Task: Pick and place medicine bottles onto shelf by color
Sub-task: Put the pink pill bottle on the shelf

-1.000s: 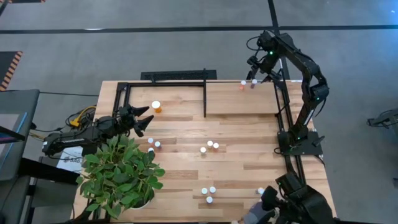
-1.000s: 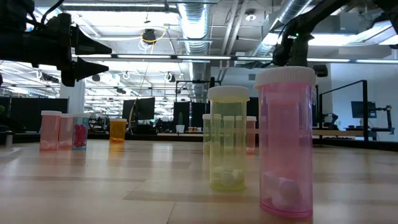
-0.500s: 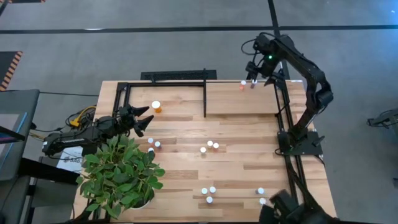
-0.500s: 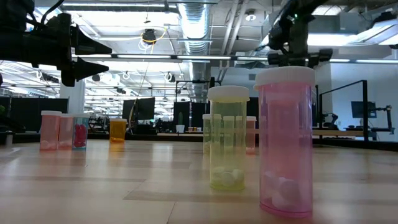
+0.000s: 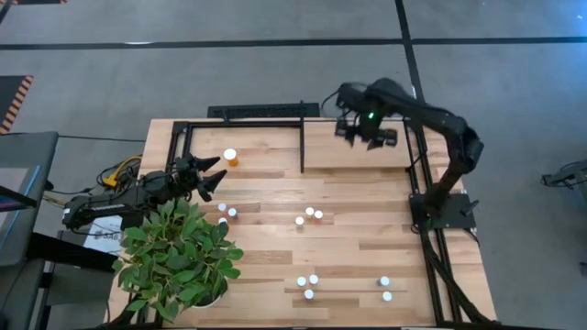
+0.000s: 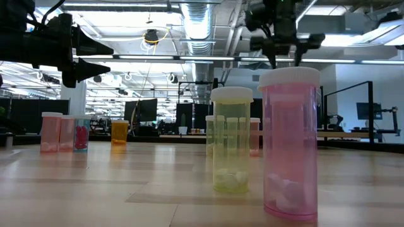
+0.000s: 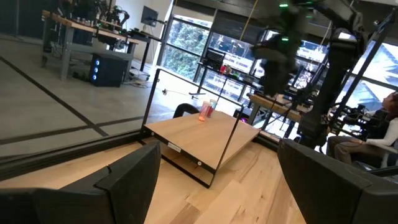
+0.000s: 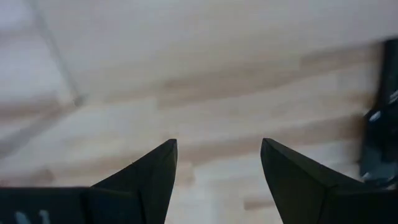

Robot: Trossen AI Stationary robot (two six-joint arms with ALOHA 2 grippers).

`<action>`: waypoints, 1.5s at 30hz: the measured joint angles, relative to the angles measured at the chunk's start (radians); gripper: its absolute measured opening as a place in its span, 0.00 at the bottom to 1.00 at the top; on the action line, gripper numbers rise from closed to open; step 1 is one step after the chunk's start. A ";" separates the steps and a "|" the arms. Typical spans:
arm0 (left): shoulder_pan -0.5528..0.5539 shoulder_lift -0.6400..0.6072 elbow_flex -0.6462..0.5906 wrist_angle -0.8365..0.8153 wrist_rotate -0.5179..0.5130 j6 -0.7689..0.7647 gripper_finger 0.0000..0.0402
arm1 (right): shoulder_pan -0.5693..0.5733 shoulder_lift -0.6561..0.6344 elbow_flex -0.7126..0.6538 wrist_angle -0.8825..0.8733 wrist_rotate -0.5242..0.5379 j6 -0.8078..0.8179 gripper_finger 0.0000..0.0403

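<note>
Most of the sorting looks undone. In the high view, white-capped bottles stand loose on the table (image 5: pixel 367 247): a group of three (image 5: pixel 309 214) near the middle, another three (image 5: pixel 307 285) nearer the front edge, two (image 5: pixel 385 288) at the front right, three (image 5: pixel 226 212) beside the plant (image 5: pixel 179 257), and the larger orange bottle (image 5: pixel 230 158) on the far left. The right gripper (image 5: pixel 365 133) hangs over the shelf (image 5: pixel 358 151), its fingers (image 8: pixel 155 171) spread with nothing between them. The left gripper (image 5: pixel 213 177) waits by the plant, wide open and empty. The left wrist view shows two small bottles (image 7: pixel 206 110) on the shelf's far edge, which the right arm hides from above. The low view gives colours most clearly: pink (image 6: pixel 290 142) and yellowish (image 6: pixel 231 139) bottles up close.
</note>
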 joint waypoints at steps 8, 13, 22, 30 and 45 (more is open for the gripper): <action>0.000 0.000 0.000 0.000 0.000 0.000 0.78 | 0.339 0.037 0.000 0.068 0.022 0.204 0.63; 0.000 0.000 0.000 0.000 0.000 0.000 0.78 | 0.459 0.062 -0.001 0.103 0.078 0.273 0.63; 0.000 0.000 0.000 0.000 0.000 0.000 0.78 | 0.568 0.164 -0.001 0.231 0.075 0.127 0.63; 0.000 0.001 0.000 0.000 -0.003 0.000 0.78 | 0.609 0.254 0.000 0.237 -0.083 -0.064 0.63; 0.000 0.001 0.000 0.000 -0.005 0.000 0.78 | 0.627 0.278 0.001 0.319 -0.051 -0.312 0.63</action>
